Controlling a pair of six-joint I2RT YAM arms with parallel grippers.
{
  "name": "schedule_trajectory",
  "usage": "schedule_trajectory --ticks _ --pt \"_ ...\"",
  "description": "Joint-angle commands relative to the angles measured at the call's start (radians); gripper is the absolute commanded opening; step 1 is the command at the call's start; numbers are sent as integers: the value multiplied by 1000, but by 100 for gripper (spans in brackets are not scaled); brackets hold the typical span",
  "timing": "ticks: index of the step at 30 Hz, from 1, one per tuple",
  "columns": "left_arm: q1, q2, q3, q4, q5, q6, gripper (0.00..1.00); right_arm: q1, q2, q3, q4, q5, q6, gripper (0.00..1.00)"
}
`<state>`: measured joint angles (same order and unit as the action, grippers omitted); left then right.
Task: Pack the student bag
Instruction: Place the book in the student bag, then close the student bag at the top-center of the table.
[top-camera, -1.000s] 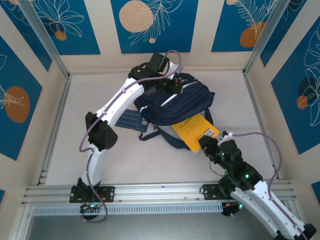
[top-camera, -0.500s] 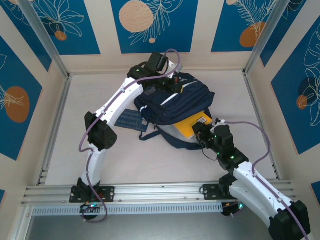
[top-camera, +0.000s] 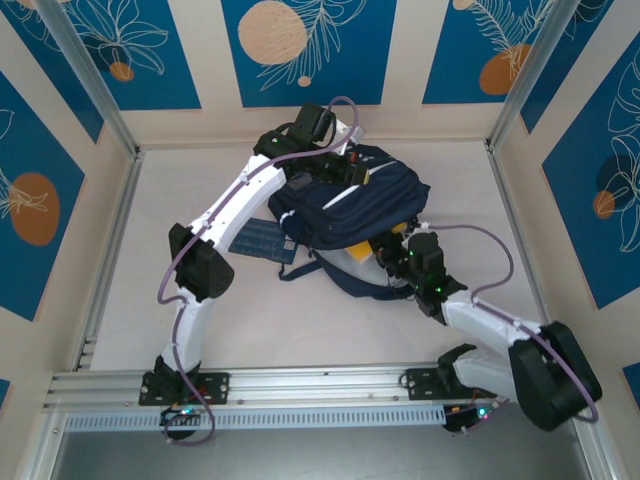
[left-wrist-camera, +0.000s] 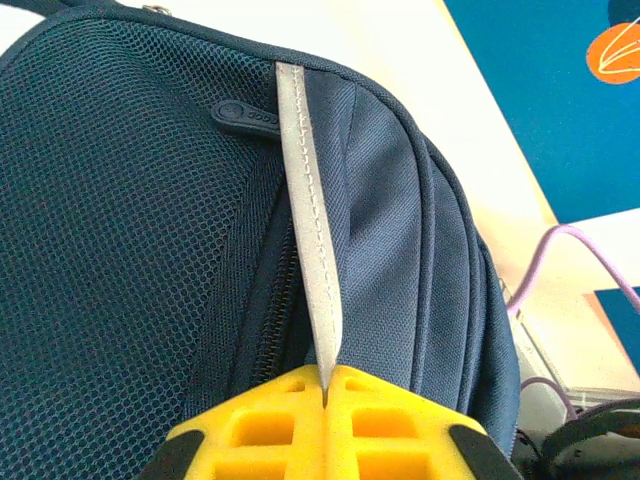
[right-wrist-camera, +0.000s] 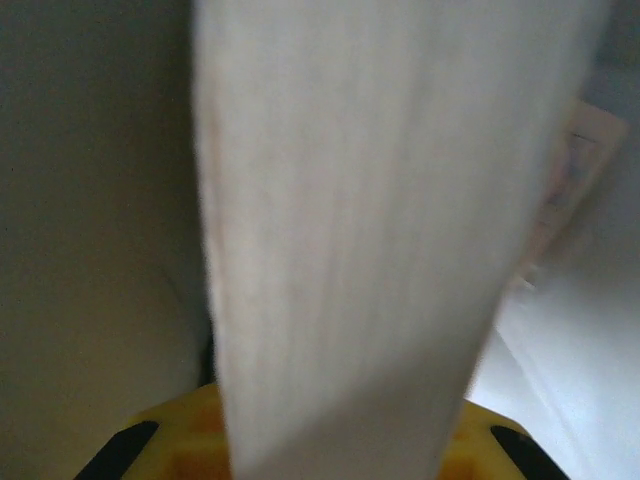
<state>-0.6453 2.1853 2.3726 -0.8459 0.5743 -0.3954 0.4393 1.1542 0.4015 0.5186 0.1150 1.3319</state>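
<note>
As left jaws pinch stripe (left-wrist-camera: 310, 230) (grey), bag (top-camera: 390, 200) rests.

We see the student bag (top-camera: 352, 200) lying flat on the desk (top-camera: 150, 300), toward the far wall. It is dark navy fabric, with 1 pale reflective stripe (left-wrist-camera: 310, 220) beside a mesh panel (left-wrist-camera: 120, 260). Black straps (top-camera: 300, 268) trail near-left, and its near end is open.

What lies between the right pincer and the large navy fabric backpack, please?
A thin yellow book, mostly tucked inside the large navy fabric backpack, bridges the stretch up to the right pincer; the top external view shows it.
</note>
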Motion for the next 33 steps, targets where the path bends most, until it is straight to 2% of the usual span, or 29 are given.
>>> schedule_trajectory --ticks 1,5,10,12,14,17,21,25,29,33 --pt "-4 -36 43 105 102 -27 0 14 80 98 187 3 -46 0" --pt "-7 -29 44 125 111 -43 0 49 207 200 155 113 -84 0" --pt "-7 -17 53 147 119 -62 0 52 436 342 192 168 -62 8" --pt "-5 -2 79 136 119 -63 0 47 541 394 225 152 -15 17" --pt "-2 16 104 130 121 -63 0 42 620 431 275 117 13 31" --pt "7 44 140 119 125 -73 0 30 654 444 320 68 16 49" --pt "25 69 179 110 137 -79 0 6 522 377 250 41 -77 72" --pt "37 74 179 91 120 -65 0 -23 319 242 182 21 -145 89" --pt "39 85 174 57 97 -41 0 -50 110 126 63 4 -203 94" --pt "35 88 155 51 95 -40 0 -51 -138 39 -184 53 -245 94"
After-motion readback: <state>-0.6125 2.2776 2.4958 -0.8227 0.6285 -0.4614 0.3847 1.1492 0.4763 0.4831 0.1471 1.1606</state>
